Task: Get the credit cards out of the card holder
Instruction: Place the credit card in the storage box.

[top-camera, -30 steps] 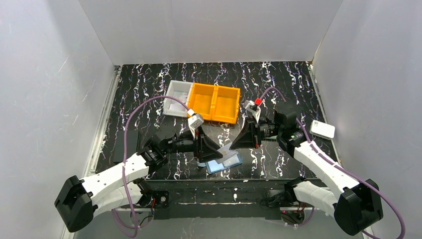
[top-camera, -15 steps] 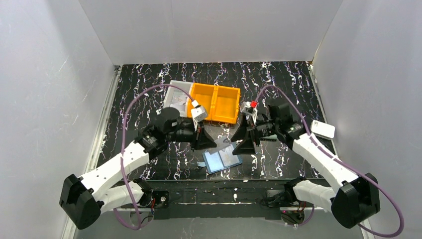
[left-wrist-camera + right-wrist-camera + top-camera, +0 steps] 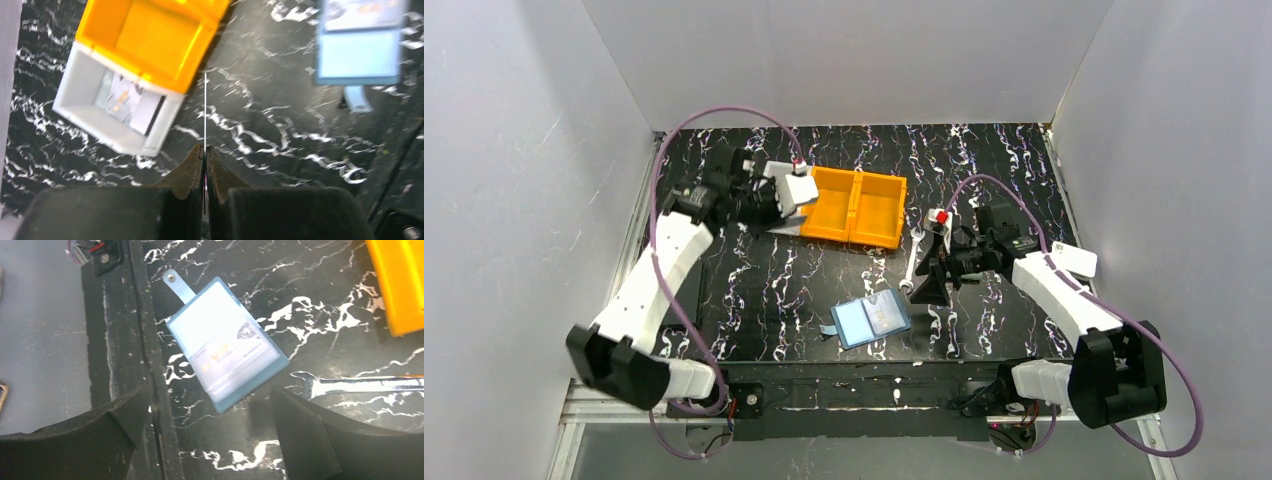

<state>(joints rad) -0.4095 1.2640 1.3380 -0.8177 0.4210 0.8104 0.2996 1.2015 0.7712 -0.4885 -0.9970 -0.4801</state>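
Here, right gripper (image 3: 208, 390): was held wide, empty.
Card holder (image 3: 871, 321): was laid open just near-left of it, long axis left–right.
Left gripper (image 3: 205, 150): was clamped on a credit card (image 3: 205, 110), far left.

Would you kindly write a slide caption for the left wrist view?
Left pincer shut on an edge-on credit card, with the white bin and open card holder beyond.

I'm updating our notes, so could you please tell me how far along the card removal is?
Done: at least one card lies in the white bin. In hand: the left claw is shut on another card, seen edge-on, near that bin. Left: the open card holder shows a VIP card in its pocket; the right claw hangs open close by.
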